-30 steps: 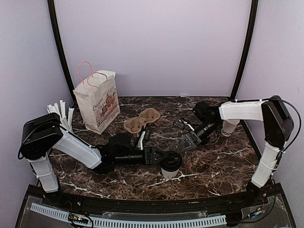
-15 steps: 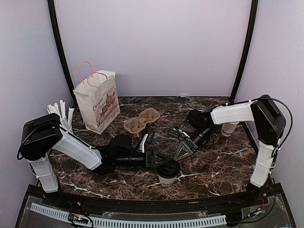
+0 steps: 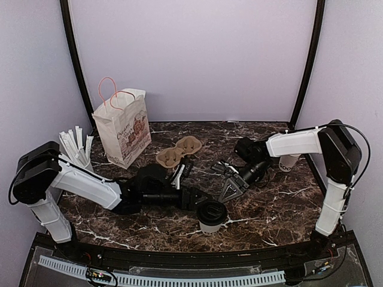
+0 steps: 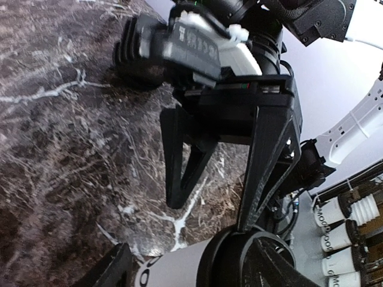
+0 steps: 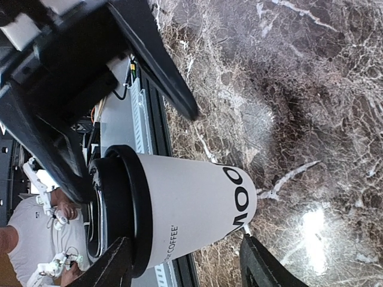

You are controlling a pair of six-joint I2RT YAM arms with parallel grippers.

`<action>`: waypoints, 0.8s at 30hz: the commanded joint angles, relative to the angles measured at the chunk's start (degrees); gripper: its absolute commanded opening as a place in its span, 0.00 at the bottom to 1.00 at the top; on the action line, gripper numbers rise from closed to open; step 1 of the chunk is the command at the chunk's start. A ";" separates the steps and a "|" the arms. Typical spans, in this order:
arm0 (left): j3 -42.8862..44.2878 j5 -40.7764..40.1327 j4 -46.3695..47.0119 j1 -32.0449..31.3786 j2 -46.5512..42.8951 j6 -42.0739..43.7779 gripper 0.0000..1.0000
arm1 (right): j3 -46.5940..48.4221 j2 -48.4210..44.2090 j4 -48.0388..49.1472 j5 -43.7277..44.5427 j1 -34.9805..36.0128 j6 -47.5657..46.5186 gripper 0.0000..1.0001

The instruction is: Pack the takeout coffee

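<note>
The takeout coffee (image 3: 211,217), a white paper cup with a black lid, stands upright on the marble table near the front middle. My left gripper (image 3: 199,201) reaches it from the left. In the left wrist view the coffee (image 4: 179,269) lies between the left gripper's (image 4: 191,263) spread fingers, with a gap showing at the cup's base, so it is open beside the cup. My right gripper (image 3: 231,191) stands open just right of the cup and behind it. In the right wrist view the coffee (image 5: 191,203) sits ahead of the right gripper (image 5: 185,254), untouched.
A white paper bag (image 3: 122,128) with pink handles stands at the back left. A brown cardboard cup carrier (image 3: 178,152) lies beside it. A cup of wrapped straws (image 3: 78,146) is at the far left. Another white cup (image 3: 289,161) stands at the right, behind the right arm.
The left gripper opened its jaws beside the coffee. The right gripper moved left and down toward the cup.
</note>
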 commanded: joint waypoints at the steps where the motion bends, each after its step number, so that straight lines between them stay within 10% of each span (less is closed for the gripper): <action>1: 3.14 -5.90 -11.49 0.11 -8.61 8.40 0.71 | -0.70 -1.83 0.66 3.79 0.57 -0.39 0.62; 11: -1.36 -2.27 -25.17 -4.56 -18.43 5.26 0.71 | -0.71 -2.87 0.77 4.02 0.51 -0.66 0.62; 24: -3.49 2.18 -16.95 -6.21 -12.71 -3.55 0.67 | -0.26 -2.63 0.42 4.50 0.53 -1.07 0.63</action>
